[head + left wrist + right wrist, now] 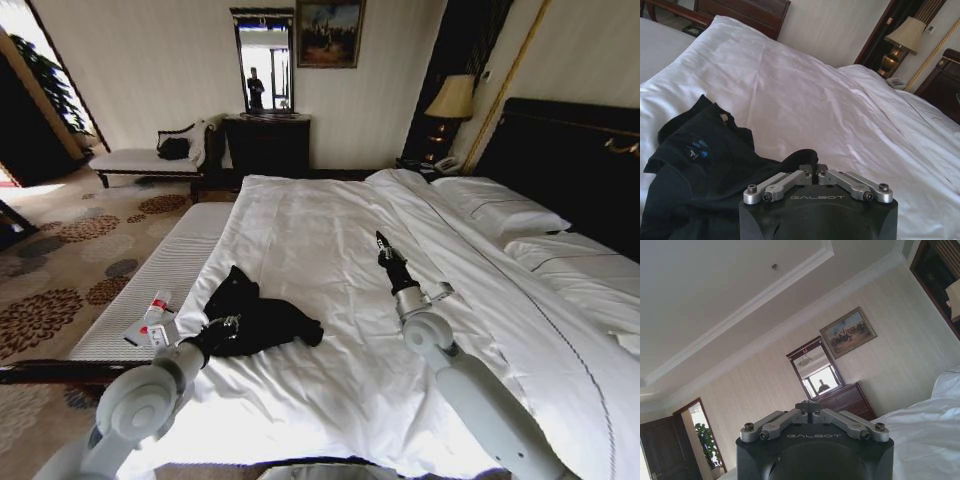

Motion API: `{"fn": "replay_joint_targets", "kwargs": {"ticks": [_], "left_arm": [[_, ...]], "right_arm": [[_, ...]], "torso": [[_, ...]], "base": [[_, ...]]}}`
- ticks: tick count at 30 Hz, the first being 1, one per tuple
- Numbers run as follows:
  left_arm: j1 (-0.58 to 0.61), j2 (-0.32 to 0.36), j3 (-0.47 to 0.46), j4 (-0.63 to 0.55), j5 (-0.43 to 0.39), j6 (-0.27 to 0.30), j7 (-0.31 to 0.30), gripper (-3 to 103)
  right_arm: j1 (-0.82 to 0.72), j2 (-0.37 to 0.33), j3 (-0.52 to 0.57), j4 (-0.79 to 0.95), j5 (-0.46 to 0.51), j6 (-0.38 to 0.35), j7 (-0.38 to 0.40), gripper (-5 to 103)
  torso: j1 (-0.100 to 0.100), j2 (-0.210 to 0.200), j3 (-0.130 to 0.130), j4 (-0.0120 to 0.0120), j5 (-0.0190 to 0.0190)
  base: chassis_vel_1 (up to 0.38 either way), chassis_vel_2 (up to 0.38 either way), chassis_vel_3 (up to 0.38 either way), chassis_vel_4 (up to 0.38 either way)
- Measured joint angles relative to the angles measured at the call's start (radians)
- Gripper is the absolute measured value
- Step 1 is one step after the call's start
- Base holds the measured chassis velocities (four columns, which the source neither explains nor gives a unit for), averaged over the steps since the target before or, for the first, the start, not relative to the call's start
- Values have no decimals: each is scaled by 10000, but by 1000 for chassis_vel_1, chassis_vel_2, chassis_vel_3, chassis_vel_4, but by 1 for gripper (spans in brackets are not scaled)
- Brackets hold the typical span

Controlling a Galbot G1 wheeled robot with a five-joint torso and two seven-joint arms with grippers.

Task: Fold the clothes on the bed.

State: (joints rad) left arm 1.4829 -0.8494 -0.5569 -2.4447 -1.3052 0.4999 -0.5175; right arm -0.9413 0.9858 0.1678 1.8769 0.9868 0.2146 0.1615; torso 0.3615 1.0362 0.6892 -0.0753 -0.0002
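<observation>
Fabric is bunched, not spread: the shirt [256, 318] lies in a dark crumpled heap near the foot corner of the bed [330, 250], on my left side, with nothing flattened or folded yet as far as I can judge. My left claw [226, 326] sits right at the near edge of that heap, and in the left wrist view the linkage is drawn together with a dark fold of cloth [802, 157] rising just at the fingers, so I read it as clenched on the shirt, probably to drag or lift a hem clear of the pile; I can't see the fingertips themselves, so that grip is a judgement. A small blue printed logo shows on the outside of the fabric. My right claw [383, 245] is held up off the duvet, well apart from the shirt toward the middle of the bed, pointing up toward the far wall; its links look drawn in and it holds nothing, so I take it as closed empty and waiting.
</observation>
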Motion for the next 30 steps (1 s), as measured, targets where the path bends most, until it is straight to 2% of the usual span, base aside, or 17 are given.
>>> {"fn": "replay_joint_targets", "kwargs": {"ticks": [2,5,6,8,10,11,13,15,16,17,18,20,23,25,26,28,30], "left_arm": [[-139,132,-7,9,-97,-54,6,0],[-1597,1424,296,471,-843,-276,-19,0],[-1597,1424,296,471,-843,-276,-19,0],[-2342,2455,460,813,-1080,-363,305,0],[-2808,3490,597,1196,-1065,-395,704,0],[-2808,3490,597,1196,-1065,-395,704,0],[-3552,4383,1317,1994,-890,-410,1044,0],[-5045,5013,3271,3214,-692,-459,1328,0],[-5045,5013,3271,3214,-692,-459,1328,0],[-6376,5153,4675,3887,-701,-465,1447,0],[-7530,5158,5524,4306,-779,-460,1467,0],[-8892,4948,6247,4815,-932,-411,1424,0],[-9615,4487,6362,5155,-1062,-392,1233,0],[-9710,3922,5968,5362,-1070,-437,1091,0],[-9710,3922,5968,5362,-1070,-437,1091,0],[-9769,3546,5738,5600,-1104,-485,1027,0],[-10303,3467,5734,6003,-1325,-524,1023,0]], "right_arm": [[8,61,-34,-57,-36,16,-9,0],[-41,163,-79,-145,-134,55,-32,0],[-41,163,-79,-145,-134,55,-32,0],[90,181,-264,-197,-148,59,-33,0],[447,235,-581,-359,-114,59,-30,0],[447,235,-581,-359,-114,59,-30,0],[616,251,-690,-424,-62,60,-15,0],[465,186,-444,-353,-27,60,15,0],[465,186,-444,-353,-27,60,15,0],[292,109,-139,-242,29,61,51,0],[140,25,159,-140,111,60,90,0],[-80,-152,699,-6,333,62,151,0],[-232,-303,1161,49,512,108,191,0],[-339,-441,1450,41,581,174,208,0],[-339,-441,1450,41,581,174,208,0],[-386,-567,1547,12,584,204,211,0],[-378,-646,1550,-10,580,215,224,0]], "torso": [[0,0,0,1,1],[1,0,1,-10,-9],[1,0,1,-10,-9],[1,0,2,-20,-7],[1,-1,2,0,-1],[1,-1,2,0,-1],[1,0,2,10,5],[2,-1,3,7,-5],[2,-1,3,7,-5],[3,-3,4,-1,-19],[4,-3,4,-10,-15],[3,-2,3,-7,3],[4,-3,2,-9,0],[4,-2,2,-12,2],[4,-2,2,-12,2],[3,-3,3,0,-13],[3,-3,2,1,-7]], "base": [[0,0,0,0],[0,0,0,0],[0,0,0,0],[0,0,0,0],[0,0,0,0],[0,0,0,0],[0,0,0,0],[0,0,0,0],[0,0,0,0],[0,0,0,0],[0,0,0,0],[0,0,0,0],[0,0,0,0],[0,0,0,0],[0,0,0,0],[0,0,0,0],[0,0,0,0]]}}
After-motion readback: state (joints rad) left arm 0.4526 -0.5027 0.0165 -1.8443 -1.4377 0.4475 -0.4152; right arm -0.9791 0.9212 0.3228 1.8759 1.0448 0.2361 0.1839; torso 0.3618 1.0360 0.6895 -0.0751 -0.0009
